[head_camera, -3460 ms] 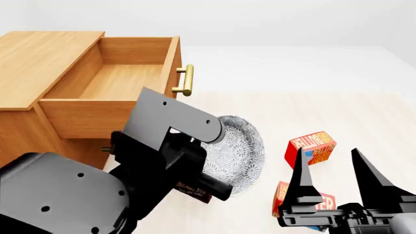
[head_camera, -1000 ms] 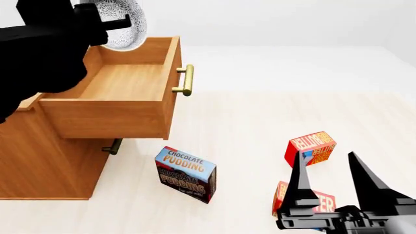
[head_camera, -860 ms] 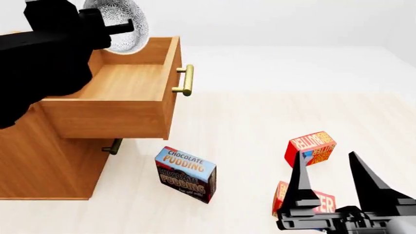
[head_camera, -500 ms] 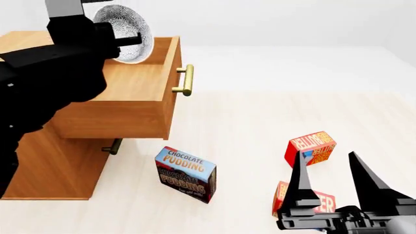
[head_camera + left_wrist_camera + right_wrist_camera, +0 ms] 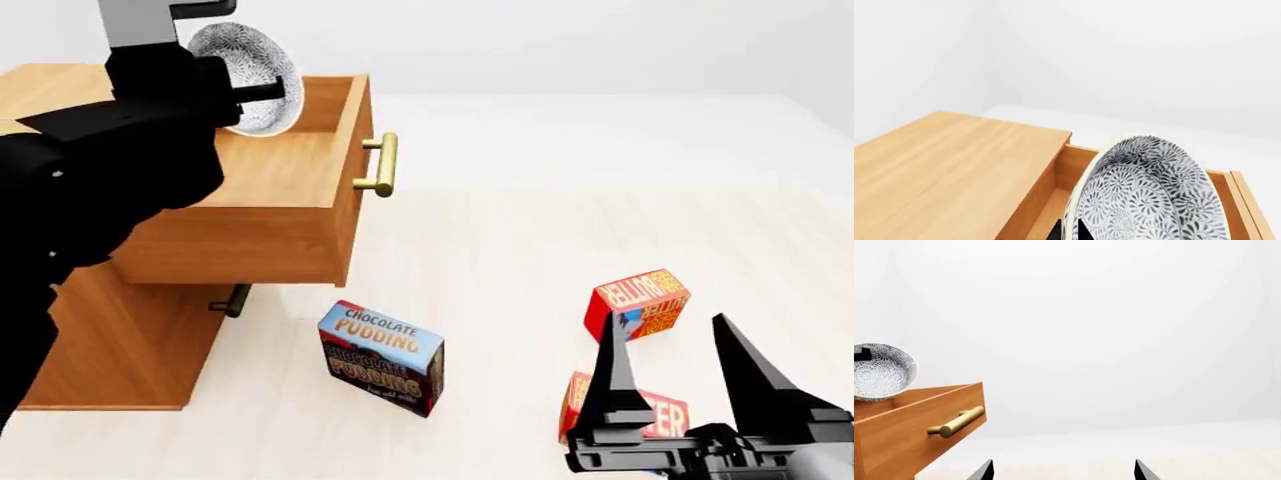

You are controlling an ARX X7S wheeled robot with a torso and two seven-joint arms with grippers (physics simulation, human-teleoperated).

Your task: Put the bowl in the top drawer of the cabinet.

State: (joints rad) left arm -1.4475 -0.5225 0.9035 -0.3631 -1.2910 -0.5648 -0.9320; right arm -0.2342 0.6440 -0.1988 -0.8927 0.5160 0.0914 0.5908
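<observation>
The patterned bowl (image 5: pixel 251 70) hangs tilted on edge over the open top drawer (image 5: pixel 274 215) of the wooden cabinet (image 5: pixel 120 340). My left gripper (image 5: pixel 267 92) is shut on the bowl's rim. In the left wrist view the bowl (image 5: pixel 1147 195) fills the area above the drawer's inside (image 5: pixel 1054 195), and the left gripper (image 5: pixel 1069 230) pinches its rim. Beside it lies the cabinet top (image 5: pixel 947 165). My right gripper (image 5: pixel 674 360) stands open and empty low over the floor. The right wrist view shows that gripper (image 5: pixel 1064 470), the bowl (image 5: pixel 881 371) and the drawer front (image 5: pixel 914 430).
A chocolate pudding box (image 5: pixel 380 357) stands on the floor below the drawer. Two red boxes (image 5: pixel 638 303) (image 5: pixel 627 410) lie by my right gripper. The top drawer's brass handle (image 5: pixel 378 165) juts out; the lower drawer's handle (image 5: pixel 235 300) shows beneath.
My left gripper lifted the bowl off the floor and brought it over the open top drawer. In the last half second it shifted slightly toward the cabinet. The right arm stayed put.
</observation>
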